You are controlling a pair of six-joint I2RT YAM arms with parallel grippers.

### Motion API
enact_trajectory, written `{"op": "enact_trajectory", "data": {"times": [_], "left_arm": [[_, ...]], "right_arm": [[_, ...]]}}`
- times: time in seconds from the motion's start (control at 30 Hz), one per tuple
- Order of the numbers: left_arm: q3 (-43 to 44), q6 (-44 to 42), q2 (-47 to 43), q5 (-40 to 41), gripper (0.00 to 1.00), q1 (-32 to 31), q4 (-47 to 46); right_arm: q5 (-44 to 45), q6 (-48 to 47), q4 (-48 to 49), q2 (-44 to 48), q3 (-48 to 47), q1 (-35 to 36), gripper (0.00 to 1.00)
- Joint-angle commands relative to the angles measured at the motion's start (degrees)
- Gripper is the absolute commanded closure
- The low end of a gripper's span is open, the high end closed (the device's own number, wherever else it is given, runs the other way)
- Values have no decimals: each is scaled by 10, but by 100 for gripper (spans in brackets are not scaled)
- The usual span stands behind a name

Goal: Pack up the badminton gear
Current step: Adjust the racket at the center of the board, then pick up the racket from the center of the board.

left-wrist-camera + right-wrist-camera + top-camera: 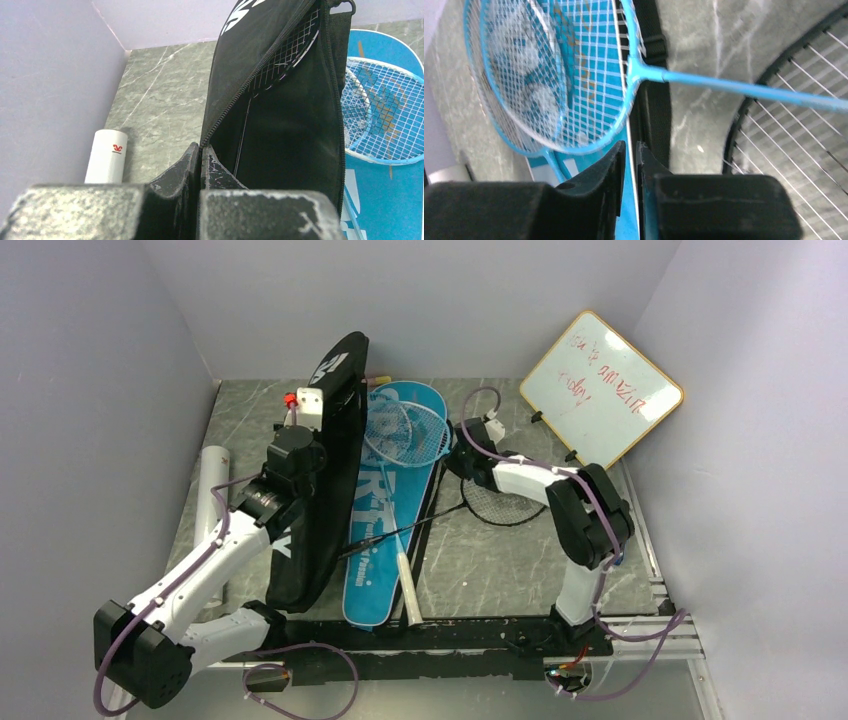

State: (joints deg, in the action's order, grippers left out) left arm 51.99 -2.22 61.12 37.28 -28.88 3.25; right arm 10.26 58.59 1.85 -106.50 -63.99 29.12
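My left gripper (200,146) is shut on the zipper edge of the black bag (330,490), holding it upright with its mouth open. A black-framed racket (292,42) shows inside it. The blue bag (385,540) lies flat beside it, with two light-blue rackets (405,430) overlapping on top. Another black racket (505,502) lies on the table to the right, its handle crossing the blue bag. My right gripper (630,145) hangs at the blue bag's right rim, jaws a narrow slit apart over the white-piped edge. No shuttlecocks show.
A long white tube (212,490) lies along the left wall. The orange-rimmed whiteboard (600,390) leans in the back right corner. A black strap (654,45) runs beside the blue bag. Grey walls close in three sides.
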Motion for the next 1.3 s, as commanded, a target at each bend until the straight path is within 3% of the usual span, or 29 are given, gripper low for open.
{"op": "enact_trajectory", "data": {"times": [0.0, 0.17, 0.37, 0.7, 0.83, 1.0, 1.27], "left_arm": [[2, 12, -20, -7, 95, 6, -17], [3, 15, -24, -31, 95, 10, -11], [3, 19, -23, -46, 95, 11, -8], [3, 16, -20, -48, 95, 12, -8], [4, 16, -19, -47, 95, 13, -7], [3, 16, -23, -46, 95, 14, -8], [8, 19, -32, -44, 95, 16, -1]], "right_arm": [[-9, 29, -60, 69, 33, 4, 74], [-8, 96, -55, 153, 138, 18, 56], [12, 160, -49, 189, 201, 43, 55], [-15, 212, 3, 102, 195, 52, 54], [-10, 205, -14, 88, 174, 54, 74], [9, 182, -55, 142, 188, 55, 98], [29, 132, -207, 267, 194, 51, 100]]}}
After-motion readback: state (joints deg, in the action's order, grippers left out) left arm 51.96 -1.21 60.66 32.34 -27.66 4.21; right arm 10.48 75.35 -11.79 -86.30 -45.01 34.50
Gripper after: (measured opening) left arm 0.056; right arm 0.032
